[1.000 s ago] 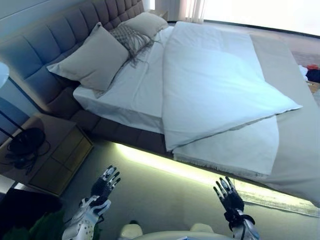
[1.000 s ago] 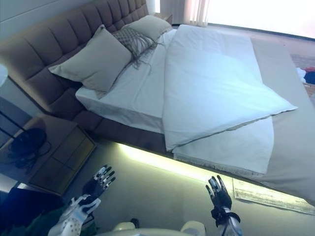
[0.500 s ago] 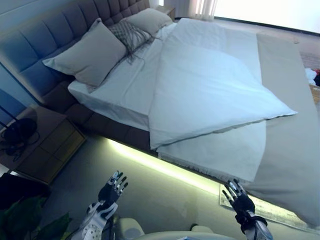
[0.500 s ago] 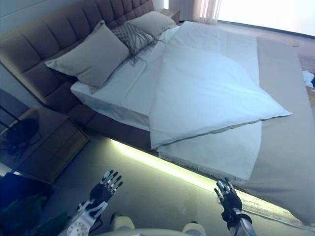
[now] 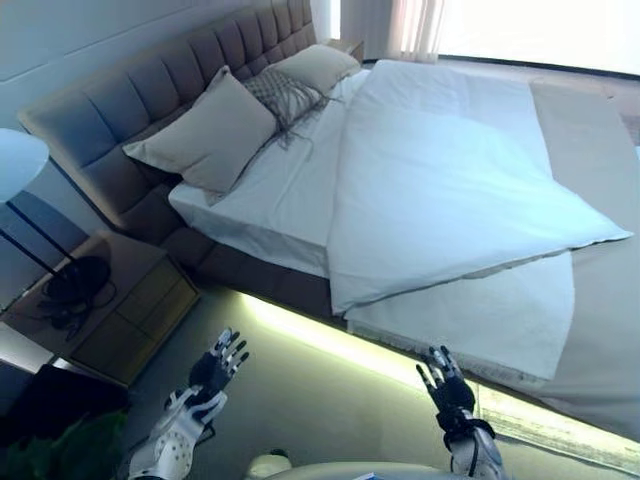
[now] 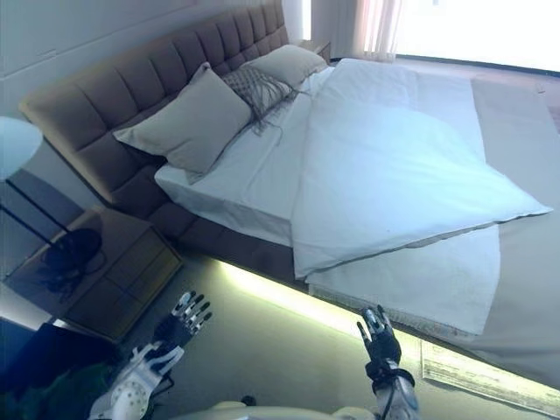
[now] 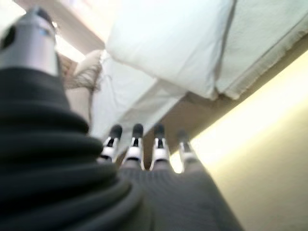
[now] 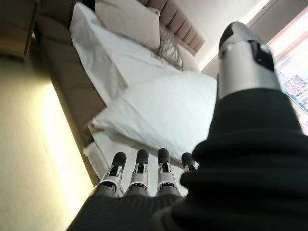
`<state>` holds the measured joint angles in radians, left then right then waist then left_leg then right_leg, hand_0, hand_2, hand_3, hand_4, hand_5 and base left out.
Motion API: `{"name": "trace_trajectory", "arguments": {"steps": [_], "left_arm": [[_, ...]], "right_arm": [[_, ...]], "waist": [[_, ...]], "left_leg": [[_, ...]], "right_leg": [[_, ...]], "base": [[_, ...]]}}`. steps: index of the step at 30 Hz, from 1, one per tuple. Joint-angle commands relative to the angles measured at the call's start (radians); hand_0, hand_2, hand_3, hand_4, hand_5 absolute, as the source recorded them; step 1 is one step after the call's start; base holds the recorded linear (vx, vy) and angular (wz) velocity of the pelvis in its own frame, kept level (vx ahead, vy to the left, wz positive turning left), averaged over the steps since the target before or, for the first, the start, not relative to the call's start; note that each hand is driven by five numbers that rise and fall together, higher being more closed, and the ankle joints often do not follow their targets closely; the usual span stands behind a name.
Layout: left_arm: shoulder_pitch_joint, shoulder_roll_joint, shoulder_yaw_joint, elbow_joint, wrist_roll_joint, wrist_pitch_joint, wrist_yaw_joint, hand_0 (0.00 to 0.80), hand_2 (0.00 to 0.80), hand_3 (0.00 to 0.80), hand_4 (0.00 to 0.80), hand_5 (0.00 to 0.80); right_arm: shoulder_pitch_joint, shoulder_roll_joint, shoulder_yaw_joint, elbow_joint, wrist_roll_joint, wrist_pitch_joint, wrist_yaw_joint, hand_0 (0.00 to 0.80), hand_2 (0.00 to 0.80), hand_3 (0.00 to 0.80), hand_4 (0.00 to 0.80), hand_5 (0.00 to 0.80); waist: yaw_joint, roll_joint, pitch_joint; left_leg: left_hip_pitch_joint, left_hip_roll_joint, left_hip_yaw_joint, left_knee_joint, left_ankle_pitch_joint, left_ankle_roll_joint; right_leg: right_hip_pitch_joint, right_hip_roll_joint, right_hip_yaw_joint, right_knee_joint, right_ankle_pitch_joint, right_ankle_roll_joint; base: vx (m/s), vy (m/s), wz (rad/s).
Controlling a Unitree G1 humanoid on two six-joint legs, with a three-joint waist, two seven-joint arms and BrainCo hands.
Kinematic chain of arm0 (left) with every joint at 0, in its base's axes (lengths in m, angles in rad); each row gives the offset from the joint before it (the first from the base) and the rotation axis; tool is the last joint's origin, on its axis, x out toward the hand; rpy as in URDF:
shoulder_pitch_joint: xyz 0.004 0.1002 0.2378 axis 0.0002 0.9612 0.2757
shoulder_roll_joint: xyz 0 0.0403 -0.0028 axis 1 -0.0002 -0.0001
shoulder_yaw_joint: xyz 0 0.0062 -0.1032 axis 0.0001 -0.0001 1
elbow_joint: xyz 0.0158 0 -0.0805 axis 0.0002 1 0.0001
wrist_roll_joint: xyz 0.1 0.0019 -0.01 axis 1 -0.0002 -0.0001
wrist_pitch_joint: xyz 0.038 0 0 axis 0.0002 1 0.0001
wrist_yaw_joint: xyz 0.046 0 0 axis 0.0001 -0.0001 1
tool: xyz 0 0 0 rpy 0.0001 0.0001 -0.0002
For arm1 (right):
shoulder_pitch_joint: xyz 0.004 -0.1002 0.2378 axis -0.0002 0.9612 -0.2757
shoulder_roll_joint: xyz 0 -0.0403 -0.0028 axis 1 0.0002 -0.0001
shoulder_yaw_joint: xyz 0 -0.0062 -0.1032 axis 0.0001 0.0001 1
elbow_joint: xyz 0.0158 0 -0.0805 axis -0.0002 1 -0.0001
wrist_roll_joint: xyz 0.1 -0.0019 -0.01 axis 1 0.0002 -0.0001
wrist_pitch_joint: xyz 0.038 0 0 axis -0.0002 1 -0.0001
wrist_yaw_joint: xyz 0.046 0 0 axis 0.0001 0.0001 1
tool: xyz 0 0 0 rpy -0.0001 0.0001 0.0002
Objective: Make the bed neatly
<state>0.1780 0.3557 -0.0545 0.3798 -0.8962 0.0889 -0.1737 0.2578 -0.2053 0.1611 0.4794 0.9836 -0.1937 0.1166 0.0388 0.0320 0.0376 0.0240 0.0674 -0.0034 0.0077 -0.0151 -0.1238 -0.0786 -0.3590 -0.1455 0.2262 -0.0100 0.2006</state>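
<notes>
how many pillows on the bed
3, all by the headboard: a big plain pillow nearest, a patterned fringed pillow behind it, and another plain pillow farthest. More may be hidden.

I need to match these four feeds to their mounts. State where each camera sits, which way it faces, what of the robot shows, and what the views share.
Left eye view: on the head, looking down at the bed; left hand and right hand open low down.
Right eye view: beside it, same scene.
Left wrist view: along its fingers toward the duvet.
Right wrist view: along its fingers toward duvet and pillow.
All four share the duvet's folded near corner.
</notes>
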Motion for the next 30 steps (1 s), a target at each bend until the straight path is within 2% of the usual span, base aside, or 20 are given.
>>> {"name": "trace_trajectory", "arguments": {"steps": [1,3,5,7,8,10,12,13,14,16,18,20,23,24,26,28,30], "left_arm": [[-0.044,0.003,0.043,-0.023,-0.019,-0.058,0.016,0.0,0.0,0.0,0.0,0.0],[-0.025,-0.002,0.06,-0.039,-0.022,-0.042,0.014,0.0,0.0,0.0,0.0,0.0],[0.001,-0.007,0.065,-0.045,-0.012,-0.049,0.009,0.0,0.0,0.0,0.0,0.0],[0.026,-0.015,0.081,-0.039,-0.036,-0.06,0.022,0.0,0.0,0.0,0.0,0.0],[0.034,-0.016,0.092,-0.036,-0.044,-0.062,0.024,0.0,0.0,0.0,0.0,0.0],[0.059,-0.012,0.114,-0.044,-0.071,-0.071,0.047,0.0,0.0,0.0,0.0,0.0],[0.073,0.008,0.105,-0.065,-0.075,-0.069,0.057,0.0,0.0,0.0,0.0,0.0],[0.072,0.016,0.097,-0.075,-0.084,-0.061,0.057,0.0,0.0,0.0,0.0,0.0],[0.063,0.014,0.09,-0.073,-0.095,-0.051,0.04,0.0,0.0,0.0,0.0,0.0],[0.057,-0.007,0.065,-0.05,-0.074,-0.067,0.015,0.0,0.0,0.0,0.0,0.0],[0.068,-0.027,0.06,-0.042,-0.058,-0.084,0.005,0.0,0.0,0.0,0.0,0.0],[0.078,-0.036,0.071,-0.025,-0.049,-0.087,0.007,0.0,0.0,0.0,0.0,0.0],[0.086,-0.034,0.088,-0.053,-0.041,-0.065,0.011,0.0,0.0,0.0,0.0,0.0],[0.086,-0.034,0.088,-0.053,-0.041,-0.065,0.012,0.0,0.0,0.0,0.0,0.0],[0.099,-0.031,0.088,-0.074,-0.025,-0.046,0.01,0.0,0.0,0.0,0.0,0.0],[0.099,-0.032,0.083,-0.06,-0.015,-0.044,-0.007,0.0,0.0,0.0,0.0,0.0],[0.096,-0.036,0.073,-0.061,-0.01,-0.045,-0.016,0.0,0.0,0.0,0.0,0.0]], "right_arm": [[-0.022,-0.032,-0.027,-0.068,-0.036,-0.02,0.02,0.0,0.0,0.0,0.0,0.0],[-0.025,-0.038,-0.025,-0.082,-0.027,-0.013,0.011,0.0,0.0,0.0,0.0,0.0],[-0.011,-0.039,-0.029,-0.093,-0.031,-0.011,0.017,0.0,0.0,0.0,0.0,0.0],[0.007,-0.051,-0.04,-0.097,-0.052,0.019,0.052,0.0,0.0,0.0,0.0,0.0],[0.011,-0.057,-0.04,-0.096,-0.059,0.034,0.071,0.0,0.0,0.0,0.0,0.0],[0.029,-0.085,-0.033,-0.111,-0.085,0.075,0.12,0.0,0.0,0.0,0.0,0.0],[0.042,-0.11,-0.031,-0.131,-0.061,0.086,0.142,0.0,0.0,0.0,0.0,0.0],[0.046,-0.119,-0.035,-0.143,-0.031,0.08,0.127,0.0,0.0,0.0,0.0,0.0],[0.047,-0.123,-0.038,-0.145,-0.013,0.067,0.109,0.0,0.0,0.0,0.0,0.0],[0.026,-0.131,-0.027,-0.135,0.01,0.035,0.075,0.0,0.0,0.0,0.0,0.0],[-0.007,-0.125,-0.008,-0.111,0.002,0.015,0.075,0.0,0.0,0.0,0.0,0.0],[-0.008,-0.111,0.0,-0.111,-0.01,0.02,0.075,0.0,0.0,0.0,0.0,0.0],[0.018,-0.105,0.008,-0.117,-0.02,0.038,0.073,0.0,0.0,0.0,0.0,0.0],[0.019,-0.105,0.008,-0.117,-0.02,0.038,0.073,0.0,0.0,0.0,0.0,0.0],[0.033,-0.098,0.009,-0.112,-0.016,0.026,0.073,0.0,0.0,0.0,0.0,0.0],[0.048,-0.094,0.004,-0.119,-0.01,0.012,0.062,0.0,0.0,0.0,0.0,0.0],[0.044,-0.103,-0.003,-0.125,-0.01,0.006,0.053,0.0,0.0,0.0,0.0,0.0]], "waist": [[-0.012,-0.008,0.0],[0.002,-0.018,0.005],[0.013,-0.027,0.011],[0.013,-0.031,0.017],[0.013,-0.031,0.018],[0.022,-0.035,0.019],[0.042,-0.045,0.029],[0.055,-0.05,0.041],[0.064,-0.054,0.052],[0.079,-0.054,0.068],[0.088,-0.046,0.073],[0.088,-0.045,0.061],[0.083,-0.047,0.043],[0.083,-0.047,0.043],[0.083,-0.038,0.036],[0.073,-0.016,0.026],[0.061,0.006,0.021]], "left_leg": [[-0.057,-0.054,-0.017,0.084,0.026,0.088],[-0.058,-0.041,-0.01,0.102,0.015,0.083],[-0.057,-0.019,-0.016,0.107,0.01,0.072],[-0.052,0.036,-0.021,0.11,0.011,0.046],[-0.049,0.066,-0.015,0.107,0.019,0.036],[-0.052,0.156,-0.006,0.094,0.068,0.001],[-0.094,0.204,-0.022,0.102,0.144,-0.022],[-0.145,0.212,-0.014,0.135,0.19,-0.03],[-0.19,0.199,0.015,0.179,0.205,-0.03],[-0.247,0.14,0.017,0.24,0.181,-0.013],[-0.237,0.092,0.038,0.236,0.15,0.008],[-0.223,0.063,0.032,0.232,0.138,0.016],[-0.208,0.065,-0.015,0.238,0.164,0.001],[-0.207,0.065,-0.015,0.238,0.164,0.001],[-0.184,0.086,-0.041,0.216,0.19,-0.016],[-0.148,0.134,-0.08,0.136,0.231,-0.037],[-0.107,0.159,-0.107,0.06,0.237,-0.041]], "right_leg": [[0.01,0.094,0.025,-0.03,0.067,-0.042],[0.021,0.086,0.008,-0.036,0.078,-0.034],[0.031,0.056,0.004,-0.052,0.094,-0.023],[0.043,0.033,0.019,-0.084,0.094,-0.009],[0.047,0.043,0.016,-0.086,0.079,-0.005],[0.059,0.096,-0.003,-0.091,0.037,-0.013],[0.081,0.159,-0.027,-0.118,0.022,-0.041],[0.1,0.184,-0.055,-0.141,0.023,-0.056],[0.115,0.2,-0.087,-0.158,0.025,-0.07],[0.12,0.216,-0.119,-0.176,0.03,-0.088],[0.113,0.234,-0.124,-0.172,0.023,-0.1],[0.123,0.251,-0.111,-0.18,0.017,-0.107],[0.142,0.257,-0.086,-0.188,0.013,-0.108],[0.142,0.257,-0.086,-0.188,0.013,-0.108],[0.155,0.247,-0.082,-0.188,0.013,-0.103],[0.164,0.228,-0.075,-0.178,0.003,-0.093],[0.154,0.207,-0.061,-0.155,-0.008,-0.081]], "base": [[0.055,-0.209,-0.08],[0.046,-0.293,-0.04],[0.044,-0.335,-0.02],[0.03,-0.378,0.04],[0.001,-0.413,0.03],[-0.018,-0.438,-0.01],[-0.045,-0.438,-0.02],[-0.123,-0.43,0.14],[-0.167,-0.384,0.37],[-0.174,-0.265,0.75],[-0.064,-0.146,0.4],[0.047,-0.091,-0.09],[0.11,-0.021,-0.1],[0.125,0.047,-0.13],[0.12,0.089,-0.06],[0.164,0.238,-0.04],[0.145,0.395,-0.13]]}}
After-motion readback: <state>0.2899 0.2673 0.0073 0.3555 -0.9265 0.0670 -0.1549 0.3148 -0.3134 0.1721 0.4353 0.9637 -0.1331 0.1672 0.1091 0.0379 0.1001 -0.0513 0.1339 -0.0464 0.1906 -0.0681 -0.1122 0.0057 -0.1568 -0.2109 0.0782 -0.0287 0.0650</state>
